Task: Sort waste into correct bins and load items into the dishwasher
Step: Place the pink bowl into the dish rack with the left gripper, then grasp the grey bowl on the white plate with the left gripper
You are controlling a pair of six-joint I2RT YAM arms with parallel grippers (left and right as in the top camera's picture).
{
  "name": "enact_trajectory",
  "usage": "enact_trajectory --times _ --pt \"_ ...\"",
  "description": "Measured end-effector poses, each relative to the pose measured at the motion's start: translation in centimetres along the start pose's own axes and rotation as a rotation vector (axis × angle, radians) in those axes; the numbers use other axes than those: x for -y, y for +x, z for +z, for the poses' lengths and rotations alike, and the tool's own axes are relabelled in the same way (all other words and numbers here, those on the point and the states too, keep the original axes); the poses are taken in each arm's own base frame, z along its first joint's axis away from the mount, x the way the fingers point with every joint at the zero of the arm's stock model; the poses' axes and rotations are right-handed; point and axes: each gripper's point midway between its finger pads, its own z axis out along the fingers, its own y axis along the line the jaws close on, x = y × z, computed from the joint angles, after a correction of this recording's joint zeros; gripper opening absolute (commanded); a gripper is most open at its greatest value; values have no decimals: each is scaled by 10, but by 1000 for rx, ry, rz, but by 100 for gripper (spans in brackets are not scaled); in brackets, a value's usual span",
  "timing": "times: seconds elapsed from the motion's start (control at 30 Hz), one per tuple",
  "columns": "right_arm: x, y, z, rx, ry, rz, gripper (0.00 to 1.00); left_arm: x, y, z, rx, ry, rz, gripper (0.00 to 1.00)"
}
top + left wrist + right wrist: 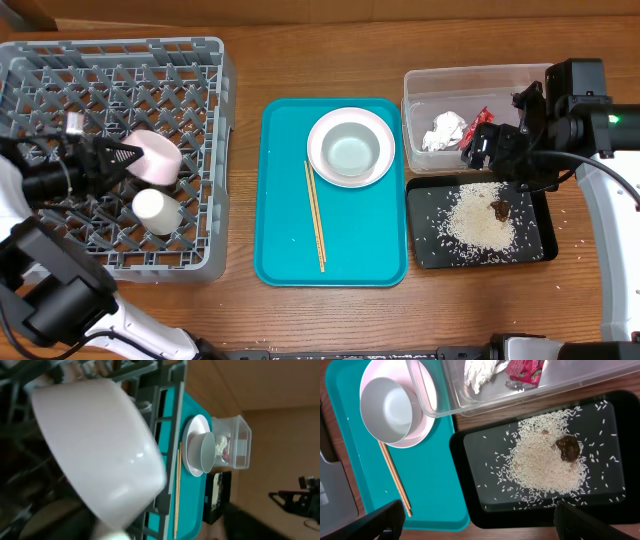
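The grey dish rack stands at the left and holds the small pink-and-white bowl on its side and the small white cup. My left gripper is over the rack with its fingers spread beside the bowl, which fills the left wrist view. The white plate with the pale bowl and the chopsticks lie on the teal tray. The clear tub holds the napkin and red wrapper. Rice and a brown scrap lie on the black tray. My right gripper is open and empty above it.
The teal tray lies in the middle between the rack and the bins. A few rice grains lie on the bare wood right of the black tray. The right arm's cable hangs over the table's right edge.
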Motion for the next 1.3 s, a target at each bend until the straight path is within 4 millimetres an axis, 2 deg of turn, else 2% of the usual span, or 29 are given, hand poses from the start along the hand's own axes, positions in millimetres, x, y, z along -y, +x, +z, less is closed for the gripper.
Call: enact_trajectory --times 0.13,0.3,0.43,0.57,0.67,0.73,0.9,1.03,1.17,1.3 --pt "0 0 0 0 0 0 97 -8 4 -14 19 -2 -69 100" --pt "0 0 0 0 0 0 97 -2 7 -20 29 21 -93 100" --pt "0 0 0 0 0 0 98 31 7 -19 35 9 13 100" --pt "0 0 0 0 0 0 98 89 16 -3 10 -13 220 100" --pt "0 0 0 0 0 0 98 131 28 26 -53 -64 381 100" --pt "0 0 0 0 0 0 98 151 38 53 -105 -113 464 100" --pt "3 7 0 -26 16 9 97 183 67 127 -222 -236 643 100" --pt "19 12 -1 -41 105 72 97 211 97 185 -279 -250 796 100" --pt "32 13 -3 -30 183 119 97 223 133 241 -347 -258 916 100" --pt "37 12 -4 -21 210 137 99 214 161 287 -410 -288 985 100"
